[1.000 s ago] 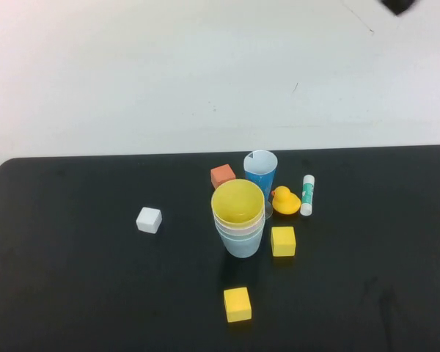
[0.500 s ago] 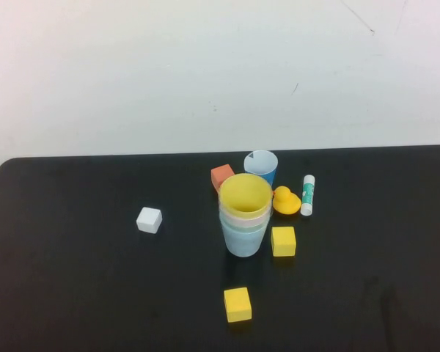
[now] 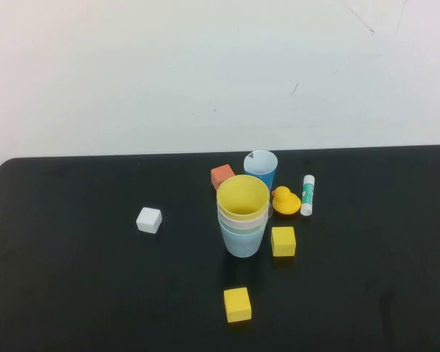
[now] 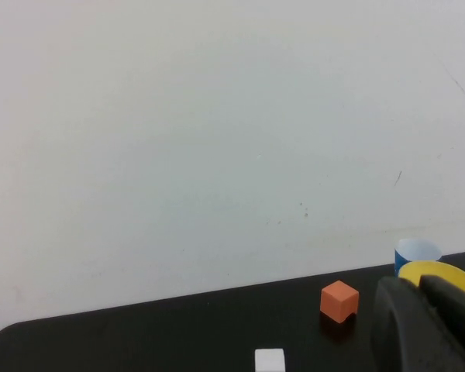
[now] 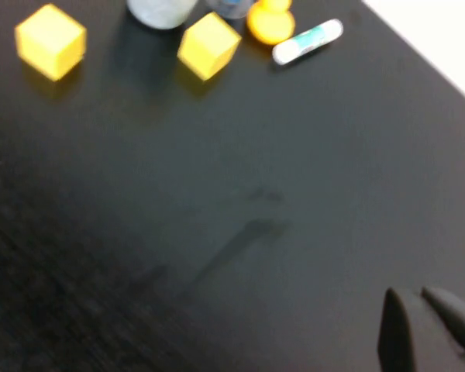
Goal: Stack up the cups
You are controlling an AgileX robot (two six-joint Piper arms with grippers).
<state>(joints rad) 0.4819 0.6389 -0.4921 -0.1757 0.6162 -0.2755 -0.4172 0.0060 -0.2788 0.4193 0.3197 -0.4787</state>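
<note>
The cups stand nested in one stack (image 3: 243,220) at the middle of the black table (image 3: 73,279): yellow cup (image 3: 243,198) on top, a pink rim (image 3: 243,217) and a mint rim under it, light blue cup (image 3: 243,242) at the bottom. The yellow rim (image 4: 442,273) shows in the left wrist view, just behind my left gripper (image 4: 420,285), which is shut and empty. My right gripper (image 5: 411,294) is shut and empty over bare table, far from the stack's base (image 5: 161,11). Neither arm shows in the high view.
Behind the stack stand a dark blue cup (image 3: 260,167) and an orange cube (image 3: 222,175). A yellow duck (image 3: 284,201), a glue stick (image 3: 307,194) and a yellow cube (image 3: 283,240) lie to its right. Another yellow cube (image 3: 237,303) lies in front, a white cube (image 3: 149,219) to the left.
A dark arm part at the high view's top right edge has left the view. The stack, leaning left a second ago, now stands upright and slightly further right.
</note>
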